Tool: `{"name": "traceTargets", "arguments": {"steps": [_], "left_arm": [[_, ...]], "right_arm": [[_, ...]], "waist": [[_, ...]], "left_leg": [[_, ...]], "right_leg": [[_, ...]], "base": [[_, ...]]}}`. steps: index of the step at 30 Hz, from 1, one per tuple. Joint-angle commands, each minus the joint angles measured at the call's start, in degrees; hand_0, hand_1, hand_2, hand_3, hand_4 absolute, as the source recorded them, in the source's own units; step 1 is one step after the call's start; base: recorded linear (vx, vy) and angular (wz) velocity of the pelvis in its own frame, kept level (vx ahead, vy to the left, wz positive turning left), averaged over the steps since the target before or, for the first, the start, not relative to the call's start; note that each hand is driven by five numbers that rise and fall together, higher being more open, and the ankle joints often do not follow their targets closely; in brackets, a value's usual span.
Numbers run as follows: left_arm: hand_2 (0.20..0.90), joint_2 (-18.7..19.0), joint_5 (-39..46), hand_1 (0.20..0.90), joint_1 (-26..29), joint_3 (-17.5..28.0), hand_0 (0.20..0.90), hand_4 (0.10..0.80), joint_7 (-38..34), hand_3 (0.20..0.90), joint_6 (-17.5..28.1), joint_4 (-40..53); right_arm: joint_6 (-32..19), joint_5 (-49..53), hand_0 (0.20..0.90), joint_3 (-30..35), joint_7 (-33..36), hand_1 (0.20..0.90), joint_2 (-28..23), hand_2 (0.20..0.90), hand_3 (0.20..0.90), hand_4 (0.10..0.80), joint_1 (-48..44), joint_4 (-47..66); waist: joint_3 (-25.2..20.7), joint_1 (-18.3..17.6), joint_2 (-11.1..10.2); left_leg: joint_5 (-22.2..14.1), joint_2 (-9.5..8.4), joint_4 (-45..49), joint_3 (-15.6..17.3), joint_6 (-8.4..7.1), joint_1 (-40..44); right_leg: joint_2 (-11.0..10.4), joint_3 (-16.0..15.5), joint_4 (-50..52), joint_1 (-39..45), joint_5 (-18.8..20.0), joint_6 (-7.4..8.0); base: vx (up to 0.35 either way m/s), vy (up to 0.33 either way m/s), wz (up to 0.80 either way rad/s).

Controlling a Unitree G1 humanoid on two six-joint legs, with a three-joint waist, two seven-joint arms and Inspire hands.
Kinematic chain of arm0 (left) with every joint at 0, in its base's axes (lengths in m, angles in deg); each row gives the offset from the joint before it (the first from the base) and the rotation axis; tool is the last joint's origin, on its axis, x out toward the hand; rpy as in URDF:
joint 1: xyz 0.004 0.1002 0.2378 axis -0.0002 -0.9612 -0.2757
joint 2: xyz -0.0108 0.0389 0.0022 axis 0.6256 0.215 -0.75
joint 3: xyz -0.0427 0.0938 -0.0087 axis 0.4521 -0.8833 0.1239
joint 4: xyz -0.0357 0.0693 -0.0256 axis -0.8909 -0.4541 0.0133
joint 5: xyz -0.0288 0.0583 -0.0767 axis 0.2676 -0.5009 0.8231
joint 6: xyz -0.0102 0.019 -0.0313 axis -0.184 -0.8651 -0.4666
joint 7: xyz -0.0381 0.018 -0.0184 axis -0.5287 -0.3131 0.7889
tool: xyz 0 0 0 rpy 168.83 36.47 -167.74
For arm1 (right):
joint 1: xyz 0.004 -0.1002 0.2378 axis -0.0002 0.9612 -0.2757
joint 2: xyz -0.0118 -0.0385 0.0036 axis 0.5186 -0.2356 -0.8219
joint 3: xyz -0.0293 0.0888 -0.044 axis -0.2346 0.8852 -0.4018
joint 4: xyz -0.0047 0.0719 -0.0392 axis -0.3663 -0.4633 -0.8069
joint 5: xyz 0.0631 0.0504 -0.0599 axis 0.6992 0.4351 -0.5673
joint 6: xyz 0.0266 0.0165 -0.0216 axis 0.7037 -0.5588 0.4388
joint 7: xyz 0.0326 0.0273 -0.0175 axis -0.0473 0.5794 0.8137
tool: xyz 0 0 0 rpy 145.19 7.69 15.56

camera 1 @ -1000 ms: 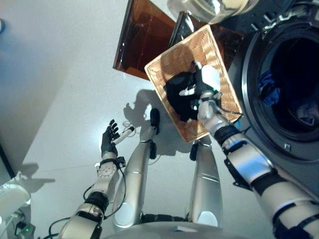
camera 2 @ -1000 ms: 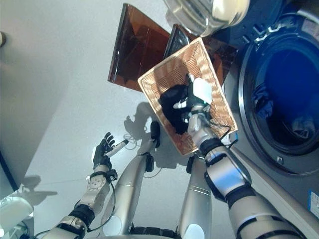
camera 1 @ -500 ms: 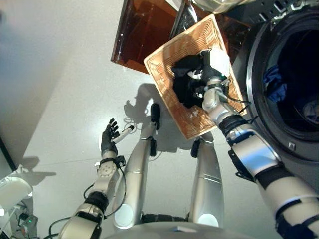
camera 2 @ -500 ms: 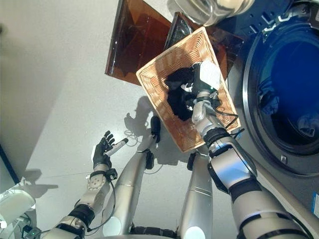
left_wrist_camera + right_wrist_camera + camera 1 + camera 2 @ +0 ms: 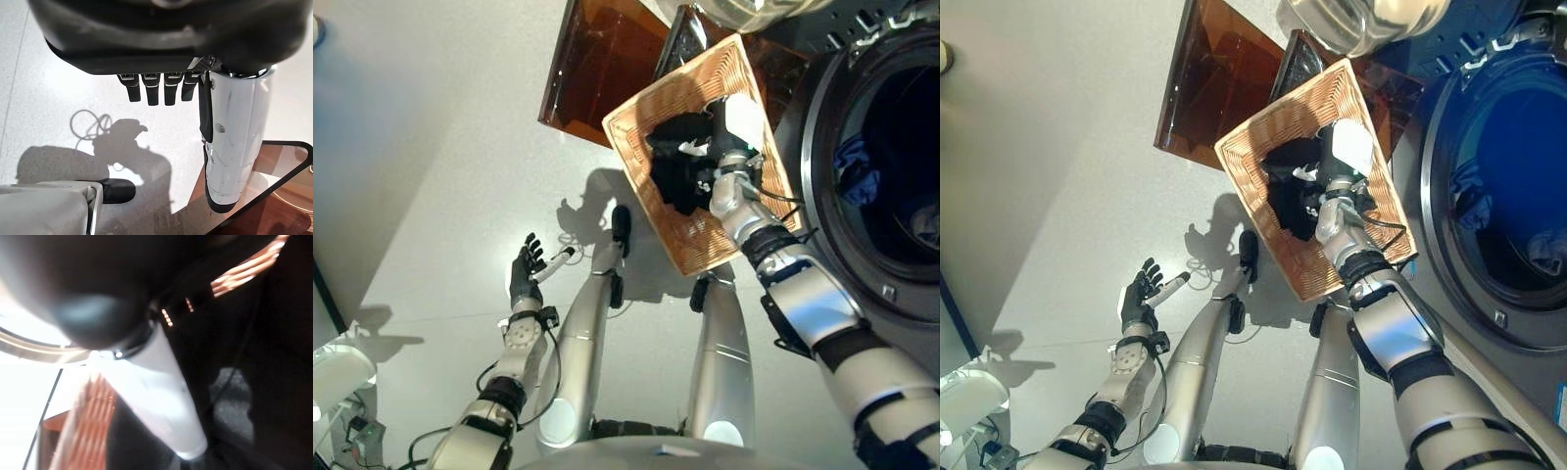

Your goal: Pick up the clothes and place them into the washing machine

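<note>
A shallow wicker basket (image 5: pixel 628 147) rests on a low dark brown box (image 5: pixel 592 73) beside the washing machine (image 5: pixel 822 117). A black garment (image 5: pixel 677 176) lies bunched in the basket. My right hand (image 5: pixel 732 132) is in the basket on top of the garment, its white thumb (image 5: pixel 690 149) against the cloth. In the right wrist view the white thumb (image 5: pixel 166 391) lies among dark cloth (image 5: pixel 254 357). My left hand (image 5: pixel 524 274) is open and empty, held low over the floor at the left, with its fingers (image 5: pixel 156 90) straight.
The washing machine's round opening (image 5: pixel 1518 166) is at the right, with blue clothes (image 5: pixel 855 166) inside the drum. Its glass door (image 5: pixel 1351 20) stands open above the basket. Pale floor (image 5: pixel 431 147) spreads to the left.
My right hand has moved farther along the basket, and the black garment has shifted with it. The camera has shifted slightly. My left hand has not moved.
</note>
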Motion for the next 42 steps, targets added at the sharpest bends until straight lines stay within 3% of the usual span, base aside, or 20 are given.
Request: {"name": "traceTargets", "arguments": {"steps": [1,10,18,22,24,25,30,32,33,42], "left_arm": [[0.9,2.9,0.7,0.9,-4.0,2.5,0.9,0.8,-1.3,0.9,2.7,-0.5],[0.9,2.1,0.6,0.9,-4.9,3.6,0.9,0.8,-0.2,0.9,1.8,-2.6],[0.9,1.2,0.7,0.9,-5.4,4.2,0.9,0.8,1.0,0.9,1.1,-2.8],[0.9,0.6,1.4,0.9,-5.5,4.4,0.9,0.8,1.6,0.9,0.9,-3.6],[0.9,0.4,2.1,0.9,-5.5,4.0,0.9,0.8,2.2,0.9,0.9,-3.9],[0.9,0.4,2.1,0.9,-5.4,4.0,0.9,0.8,2.2,0.9,1.0,-3.8],[0.9,-0.5,3.8,0.9,-5.4,3.2,0.9,0.8,3.7,0.9,0.9,-5.2],[0.9,-0.7,4.0,0.9,-5.4,3.2,0.9,0.8,4.0,0.9,0.8,-5.5],[0.9,-0.9,4.5,0.9,-5.8,2.9,0.9,0.8,4.5,0.9,0.9,-5.8],[0.9,-1.7,5.7,0.9,-5.7,1.7,0.9,0.8,5.6,0.9,0.7,-7.4]], "right_arm": [[-7.9,8.0,0.2,4.0,1.3,0.2,-1.8,0.2,0.2,0.3,-0.3,10.8],[-13.8,20.2,0.2,9.3,-1.0,0.2,-1.2,0.2,0.2,0.3,11.5,21.7],[-19.8,32.2,0.2,11.3,-7.2,0.2,1.1,0.2,0.2,0.3,24.8,33.3],[-23.3,43.7,0.2,12.3,-11.8,0.2,3.1,0.2,0.2,0.3,29.9,36.6],[-25.7,55.8,0.2,13.6,-16.7,0.2,5.6,0.2,0.2,0.3,32.8,37.2],[-25.7,55.9,0.2,13.6,-16.8,0.2,5.5,0.2,0.2,0.3,32.7,37.2],[-27.7,76.7,0.2,16.2,-26.4,0.2,10.1,0.2,0.2,0.3,35.9,35.9],[-28.2,81.2,0.2,17.4,-28.3,0.2,11.3,0.2,0.2,0.3,36.0,35.5],[-28.6,85.3,0.2,18.6,-30.1,0.2,12.5,0.2,0.2,0.3,36.1,34.5],[-31.7,96.5,0.2,23.4,-33.3,0.2,15.4,0.2,0.2,0.3,32.5,33.9]], "waist": [[-0.8,0.5,3.0],[-0.8,-1.5,2.0],[-0.8,-3.2,1.6],[-0.8,-3.9,1.6],[-0.8,-4.3,1.9],[-0.8,-4.3,1.8],[-1.8,-5.0,2.7],[-2.0,-5.2,2.8],[-2.6,-5.2,3.2],[-3.8,-5.2,4.3]], "left_leg": [[0.9,-1.08,-2.9,-0.1,-3.51,1.0],[-0.1,-0.72,-2.6,1.0,-3.32,3.8],[-0.9,-0.53,-2.6,2.1,-3.22,6.6],[-1.5,-0.45,-2.4,2.9,-3.1,7.5],[-3.4,-0.38,-1.9,3.2,-3.47,9.1],[-2.0,-0.33,-2.1,3.6,-3.12,8.3],[-4.4,-0.36,-1.8,4.1,-3.62,10.0],[-3.2,-0.38,-2.1,4.7,-3.29,9.5],[-4.7,-0.51,-1.8,4.5,-3.63,10.3],[-4.2,-0.67,-1.8,5.8,-3.2,9.3]], "right_leg": [[1.6,-0.4,1.4,2.3,-0.8,-1.68],[1.9,0.4,1.0,4.9,-1.1,-1.62],[2.0,1.5,0.4,7.4,-1.5,-1.47],[2.1,2.1,0.0,8.1,-1.4,-1.29],[2.1,2.5,-0.2,9.7,-2.7,-0.97],[2.1,2.5,-0.6,8.9,-1.4,-1.23],[2.1,3.3,-1.3,10.5,-2.7,-0.71],[2.1,3.5,-1.8,9.9,-1.3,-0.88],[2.1,3.9,-1.8,10.7,-2.6,-0.57],[1.9,4.9,-3.1,9.9,-1.2,-0.72]], "base": [[0.028,-0.002,-0.03],[0.028,0.005,-0.07],[0.03,0.02,-0.11],[0.025,0.025,-0.14],[0.07,0.036,-0.06],[0.104,0.028,-0.12],[0.053,0.025,-0.26],[0.013,0.037,-0.11],[0.056,0.043,0.0],[0.008,0.02,-0.07]]}}
